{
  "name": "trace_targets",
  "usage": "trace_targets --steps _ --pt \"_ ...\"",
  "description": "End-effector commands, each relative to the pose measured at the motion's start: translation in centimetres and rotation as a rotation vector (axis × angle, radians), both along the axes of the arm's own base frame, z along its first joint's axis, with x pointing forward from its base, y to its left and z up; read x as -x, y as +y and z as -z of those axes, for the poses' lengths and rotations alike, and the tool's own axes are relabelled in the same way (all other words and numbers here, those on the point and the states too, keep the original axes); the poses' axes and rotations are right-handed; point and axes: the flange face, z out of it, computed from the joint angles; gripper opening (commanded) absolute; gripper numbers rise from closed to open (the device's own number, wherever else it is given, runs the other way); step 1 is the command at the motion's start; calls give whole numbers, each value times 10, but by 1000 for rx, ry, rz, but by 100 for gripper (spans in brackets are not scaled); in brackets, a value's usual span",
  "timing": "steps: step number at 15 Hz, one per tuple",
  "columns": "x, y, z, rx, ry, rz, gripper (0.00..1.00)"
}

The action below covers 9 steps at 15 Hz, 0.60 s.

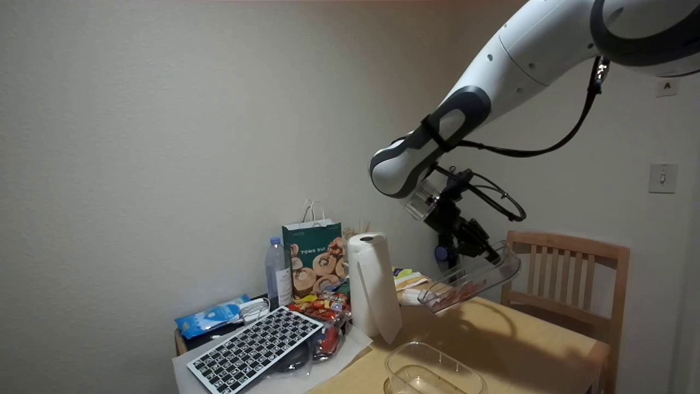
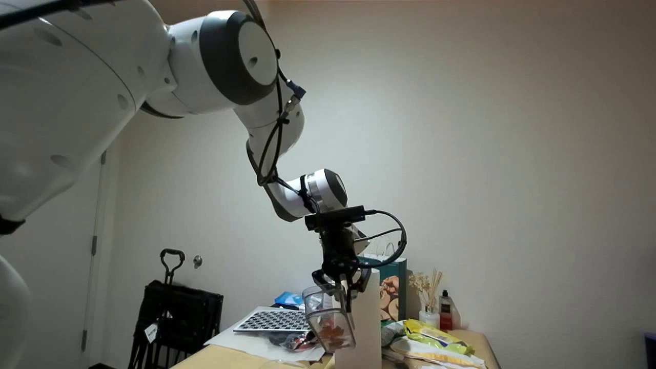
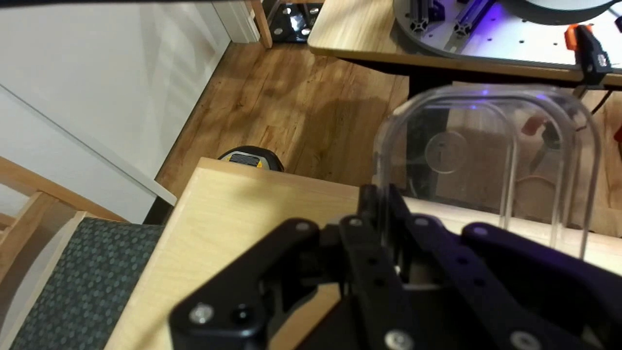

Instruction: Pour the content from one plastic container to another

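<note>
**Lifted and tilted, pour still ahead**

Nearest in an exterior view, the clear tub (image 1: pixel 437 371) on the table (image 1: pixel 525 350) shows no filling in its visible part. At its one o'clock, my jaws grip the wall of the raised tub (image 1: pixel 492 278), red pieces (image 2: pixel 332 334) gathered at the low end. Remaining, I judge: aligning and tipping further. The paper roll (image 1: pixel 374 290) at eleven o'clock could crowd that; the chair (image 1: pixel 574 246) at two o'clock shouldn't.

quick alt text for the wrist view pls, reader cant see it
Black end effector pinching the edge of a clear plastic container over a pale wooden table. A dark patterned chair seat shows at picture left, with wood flooring beyond the table.
</note>
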Motion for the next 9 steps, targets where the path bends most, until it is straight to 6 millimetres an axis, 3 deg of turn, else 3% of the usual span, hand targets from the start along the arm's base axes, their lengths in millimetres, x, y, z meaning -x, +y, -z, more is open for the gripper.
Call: trace_targets --steps 1,4,9 --pt "2 -1 -2 3 2 0 7" --pt "5 -2 -4 5 4 -1 7" --pt "27 36 -23 13 48 -89 6"
